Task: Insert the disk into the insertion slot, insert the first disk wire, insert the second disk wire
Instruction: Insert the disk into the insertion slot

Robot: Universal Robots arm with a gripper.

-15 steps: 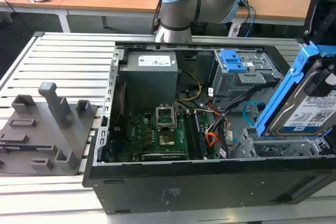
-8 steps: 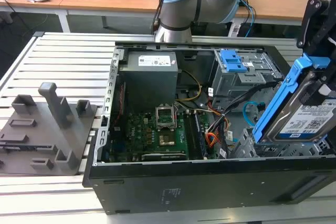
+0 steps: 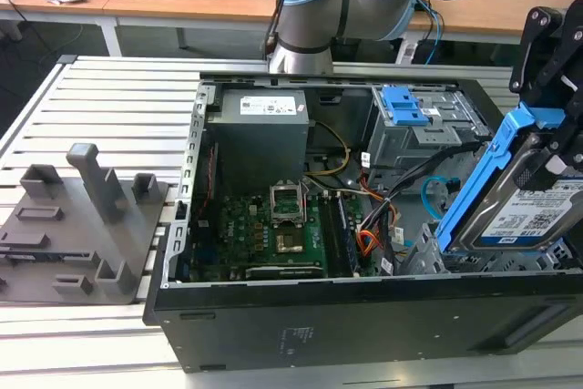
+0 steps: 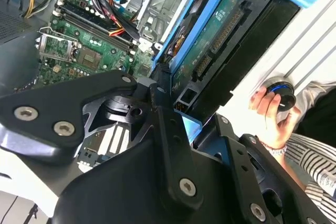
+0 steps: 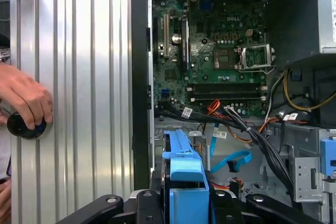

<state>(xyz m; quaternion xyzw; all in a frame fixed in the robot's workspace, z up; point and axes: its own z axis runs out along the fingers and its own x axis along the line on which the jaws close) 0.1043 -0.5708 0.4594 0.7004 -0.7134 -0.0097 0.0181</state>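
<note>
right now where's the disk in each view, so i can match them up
Exterior view: disk, blue-framed and tilted, at the exterior view's right.
Second wrist view: disk close to the camera, circuit side showing, beside the motherboard.
First wrist view: disk edge-on, blue edge toward the camera, by the light-blue cable.
Shared landmark: the green motherboard, in all three.

Soft, even light falls from above in the exterior view. The pale worktop (image 3: 118, 97) is bright, while the case (image 3: 364, 316) holds deep shadow along its inner walls and around the board (image 3: 264, 225). The label on the disk (image 3: 537, 216) shines pale. In the second wrist view the worktop burns out to white and the black pincer (image 4: 197, 109) shows a dull sheen. In the first wrist view glare streaks the worktop slats.
</note>
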